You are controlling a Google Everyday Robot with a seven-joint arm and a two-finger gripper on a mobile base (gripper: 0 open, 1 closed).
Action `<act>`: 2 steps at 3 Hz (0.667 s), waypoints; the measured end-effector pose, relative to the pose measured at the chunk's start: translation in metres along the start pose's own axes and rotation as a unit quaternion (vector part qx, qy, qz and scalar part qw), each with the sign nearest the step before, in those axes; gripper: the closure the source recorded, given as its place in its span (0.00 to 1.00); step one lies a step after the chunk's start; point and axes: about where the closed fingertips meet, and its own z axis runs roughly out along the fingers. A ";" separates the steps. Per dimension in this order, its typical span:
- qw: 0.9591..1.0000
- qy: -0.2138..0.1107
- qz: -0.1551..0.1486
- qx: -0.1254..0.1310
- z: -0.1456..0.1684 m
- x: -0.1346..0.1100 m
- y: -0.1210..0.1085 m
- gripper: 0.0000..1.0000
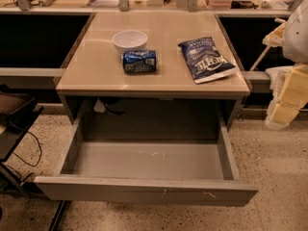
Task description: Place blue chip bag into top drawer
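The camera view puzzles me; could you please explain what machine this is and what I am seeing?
It is a single picture looking down at a table; where the camera sits is not recorded. The pale shape at the right edge is the robot's arm with its gripper, beside the table, apparently holding nothing. On the table are a white bowl, a blue can on its side and a blue chip bag. Below, the top drawer is pulled open and empty.
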 end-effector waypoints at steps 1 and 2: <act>1.000 0.000 0.000 0.000 0.000 0.000 0.000 0.00; 1.000 -0.010 -0.012 -0.020 0.032 -0.018 -0.018 0.00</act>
